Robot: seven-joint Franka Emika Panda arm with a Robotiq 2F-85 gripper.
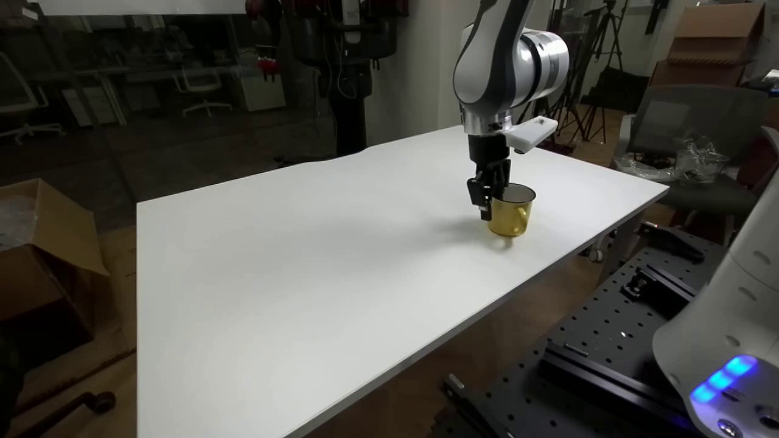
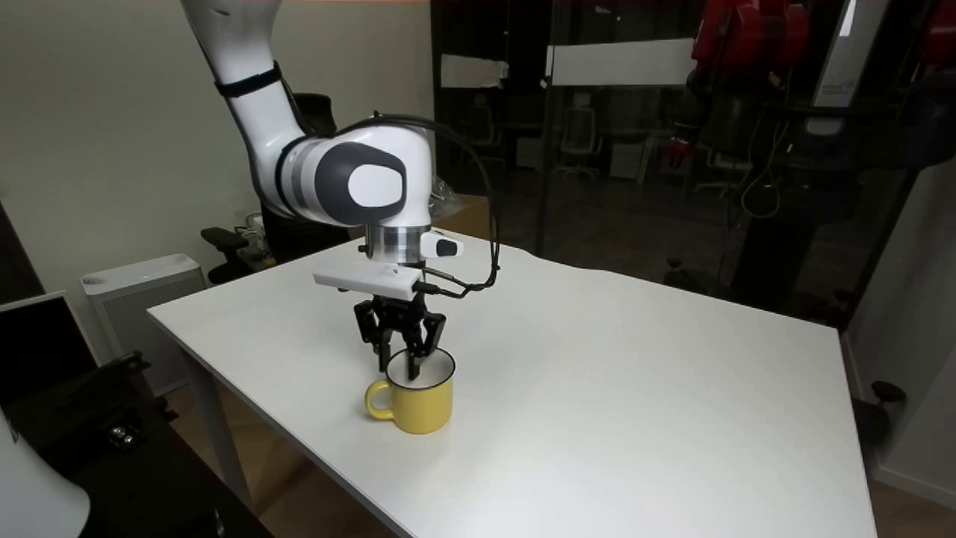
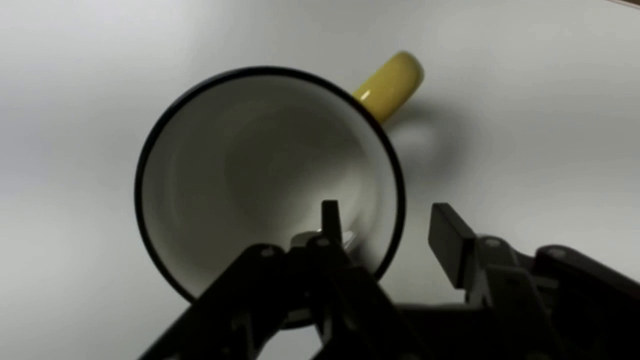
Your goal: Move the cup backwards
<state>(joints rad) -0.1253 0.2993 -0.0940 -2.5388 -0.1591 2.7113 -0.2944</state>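
In an exterior view, the yellow cup [image 1: 508, 220] stands upright on the white worktop [image 1: 292, 261], near the long edge that faces the robot base [image 1: 742, 304]. The arm [image 1: 496, 73] extends over the worktop, and the end effector [image 1: 494, 205] points downward at the cup, overlapping part of its rim. A blue light strip [image 1: 724, 378] is lit on the base, which stands at a black perforated platform [image 1: 572, 328]. A cardboard box [image 1: 73, 225] stands beside the worktop's short end.

In an exterior view, one finger [image 2: 413, 365] reaches down into the mouth of the cup; the opposing finger [image 2: 384, 355] is positioned outside the rim. The cup's handle [image 2: 376, 402] is turned toward that same long edge of the worktop. A black cable [image 2: 482, 175] loops from the arm to a white housing [image 2: 366, 278] mounted above the fingers. A pale grilled unit [image 2: 149, 314] stands apart from the worktop.

In the wrist view, the cup is observed from above: dark rim, whitish interior, handle directed to the upper right. The end effector enters from the bottom edge. Its fingers are spread apart, with the cup's side lying between them. A strip of worktop shows between the outer finger and the rim; that finger stands clear of the cup. Contact between the inner finger and the inside of the cup cannot be determined.
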